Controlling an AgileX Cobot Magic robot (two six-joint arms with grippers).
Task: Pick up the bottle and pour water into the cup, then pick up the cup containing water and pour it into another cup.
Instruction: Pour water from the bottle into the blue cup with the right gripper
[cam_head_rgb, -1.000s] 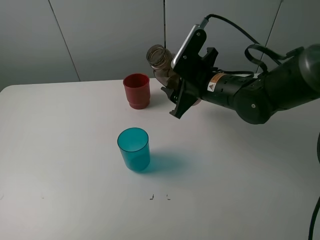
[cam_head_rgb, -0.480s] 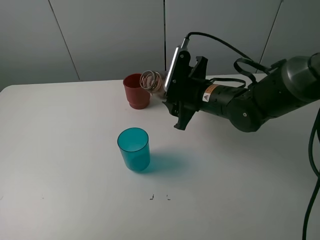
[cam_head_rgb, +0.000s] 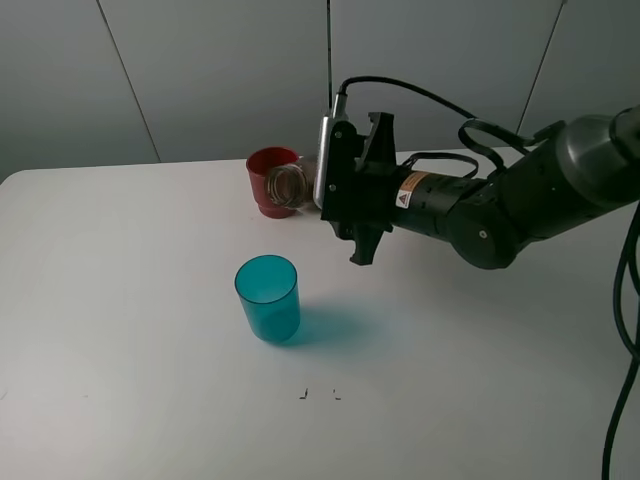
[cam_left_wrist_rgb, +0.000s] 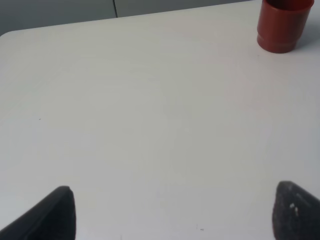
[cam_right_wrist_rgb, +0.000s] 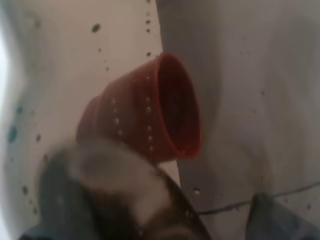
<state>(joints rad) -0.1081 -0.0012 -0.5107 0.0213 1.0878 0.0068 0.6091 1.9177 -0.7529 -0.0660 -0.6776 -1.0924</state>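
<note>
The smoky grey-brown bottle (cam_head_rgb: 289, 185) is tipped onto its side in the air, its open mouth facing left and overlapping the red cup (cam_head_rgb: 272, 178) in the high view. My right gripper (cam_head_rgb: 340, 196) is shut on the bottle's body, which it mostly hides. The right wrist view shows the blurred bottle (cam_right_wrist_rgb: 117, 187) close up with the red cup (cam_right_wrist_rgb: 155, 107) beyond it. The teal cup (cam_head_rgb: 267, 298) stands upright nearer the front, apart from the bottle. My left gripper (cam_left_wrist_rgb: 175, 215) hangs open over bare table, the red cup (cam_left_wrist_rgb: 282, 25) far from it.
The white table (cam_head_rgb: 120, 300) carries only the two cups. Two small dark marks (cam_head_rgb: 318, 394) lie near the front edge. The right arm (cam_head_rgb: 500, 205) and its cables stretch over the table's right side. A grey wall stands behind.
The right arm has moved left and lower. The bottle has tipped from pointing up to lying sideways, its mouth now down at the red cup's height.
</note>
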